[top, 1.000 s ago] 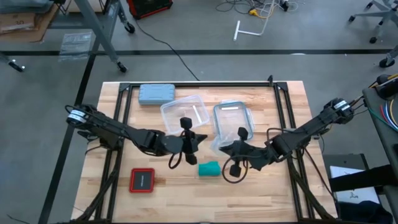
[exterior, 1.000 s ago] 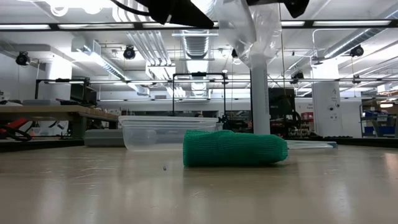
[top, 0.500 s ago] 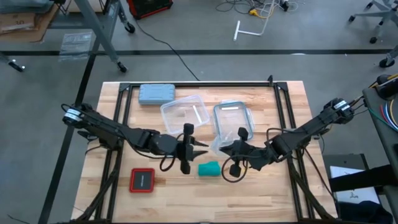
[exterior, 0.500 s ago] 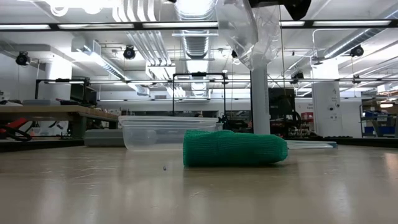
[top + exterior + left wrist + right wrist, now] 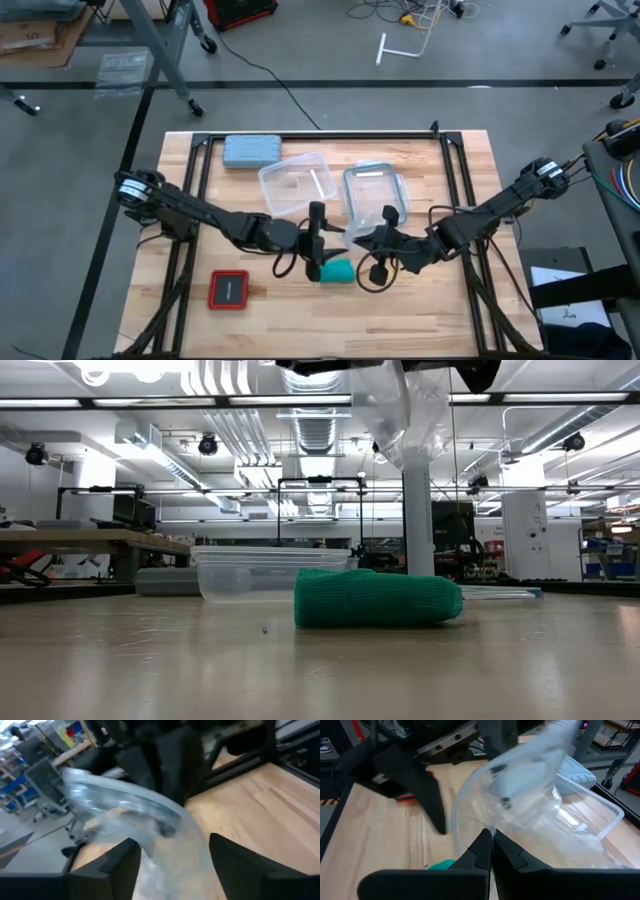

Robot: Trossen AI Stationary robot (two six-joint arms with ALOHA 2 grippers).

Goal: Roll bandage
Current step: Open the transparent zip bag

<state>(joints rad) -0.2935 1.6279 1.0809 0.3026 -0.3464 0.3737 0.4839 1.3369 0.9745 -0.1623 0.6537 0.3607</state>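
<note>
The bandage (image 5: 338, 271) already lies as a short teal-green roll on the near middle of the table (image 5: 440, 310), resting on its side in the low view (image 5: 378, 598), so to my eye the rolling is finished and what is going on now concerns the clear plastic bag (image 5: 530, 785) above it. The right gripper (image 5: 372, 241) has its fingers pinched together on the bag's edge, holding it up just to the right of the roll. The left gripper (image 5: 315, 240) sits close on the roll's left, fingers spread wide apart with the bag's film hanging between them. I'd say it should take hold of the film's free edge squarely, opposite the right one, so the mouth opens evenly. Two clear containers (image 5: 300, 185) and a grey-blue case (image 5: 251, 150) sit farther back.
</note>
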